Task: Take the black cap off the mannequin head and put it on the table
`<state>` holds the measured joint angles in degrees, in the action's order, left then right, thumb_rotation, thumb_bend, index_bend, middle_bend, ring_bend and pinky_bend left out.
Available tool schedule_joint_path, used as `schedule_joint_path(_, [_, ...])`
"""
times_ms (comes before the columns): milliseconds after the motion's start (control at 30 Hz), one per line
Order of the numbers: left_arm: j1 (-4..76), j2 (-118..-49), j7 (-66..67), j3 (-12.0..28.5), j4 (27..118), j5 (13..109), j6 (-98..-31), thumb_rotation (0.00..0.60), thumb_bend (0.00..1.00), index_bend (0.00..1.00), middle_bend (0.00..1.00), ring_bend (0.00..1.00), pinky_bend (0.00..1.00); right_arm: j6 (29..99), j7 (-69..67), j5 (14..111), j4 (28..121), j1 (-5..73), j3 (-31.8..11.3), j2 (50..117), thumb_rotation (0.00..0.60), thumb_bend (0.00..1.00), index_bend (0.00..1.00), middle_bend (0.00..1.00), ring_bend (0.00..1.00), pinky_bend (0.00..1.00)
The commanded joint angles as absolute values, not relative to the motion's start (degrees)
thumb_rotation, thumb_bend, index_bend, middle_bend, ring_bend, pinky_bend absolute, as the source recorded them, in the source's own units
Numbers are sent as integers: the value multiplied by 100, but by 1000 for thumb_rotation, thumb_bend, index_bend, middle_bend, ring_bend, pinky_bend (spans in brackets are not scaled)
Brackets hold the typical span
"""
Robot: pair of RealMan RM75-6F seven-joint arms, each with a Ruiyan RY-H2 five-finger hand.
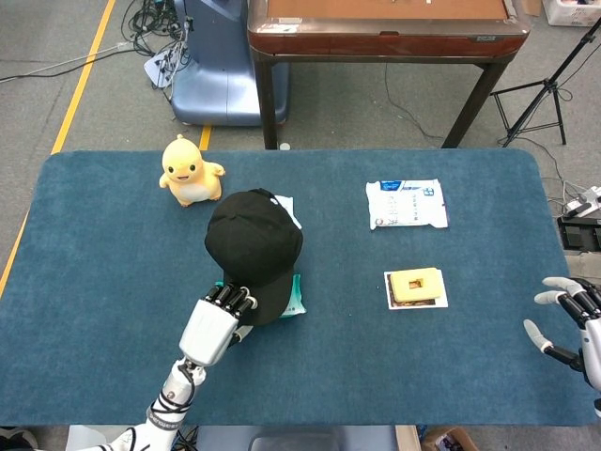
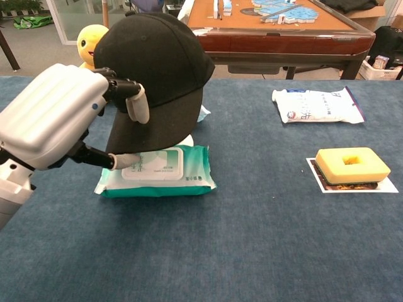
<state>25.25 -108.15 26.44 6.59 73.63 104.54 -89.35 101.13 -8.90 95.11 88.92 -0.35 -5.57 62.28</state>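
Observation:
The black cap point(image 1: 254, 246) point(image 2: 157, 63) sits on the mannequin head, which it hides almost fully; only a white sliver point(image 1: 285, 205) shows. Its brim points toward me and slopes down over a green wet-wipes pack point(image 2: 157, 177). My left hand point(image 1: 214, 324) point(image 2: 53, 116) is at the brim's left side. Its fingers point(image 2: 136, 107) lie on top of the brim and the thumb point(image 2: 124, 160) reaches just under the brim's lower edge, with a gap between them. My right hand point(image 1: 568, 324) hovers at the table's right edge, fingers spread and holding nothing.
A yellow duck toy point(image 1: 191, 171) point(image 2: 90, 39) stands behind the cap to the left. A white packet point(image 1: 406, 204) point(image 2: 318, 105) and a yellow sponge on a card point(image 1: 415, 285) point(image 2: 351, 165) lie to the right. A brown table point(image 1: 385, 28) stands beyond the blue tabletop point(image 1: 103, 282).

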Motion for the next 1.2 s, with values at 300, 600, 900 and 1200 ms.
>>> schedule_joint_path(300, [2562, -10856, 2629, 754, 7120, 10555, -9283, 600, 22, 551, 549, 406, 504, 10088, -839, 9521, 8903, -23, -550, 6242, 600, 245, 461, 344, 277, 500])
schedule_joint_path(600, [2599, -10750, 2626, 753, 7075, 10718, -9522, 600, 22, 557, 551, 408, 504, 10068, -816, 9520, 8914, -14, -545, 6243, 600, 245, 461, 344, 276, 500])
schedule_joint_path(900, [2612, -10651, 2640, 774, 7042, 10724, -9607, 600, 22, 570, 557, 414, 506, 10050, -790, 9520, 8920, -6, -542, 6249, 600, 245, 461, 344, 276, 500])
schedule_joint_path(1200, [2657, -10622, 2569, 774, 6989, 10743, -9663, 600, 69, 588, 568, 421, 512, 10038, -780, 9517, 8928, 3, -544, 6246, 600, 245, 461, 344, 276, 500])
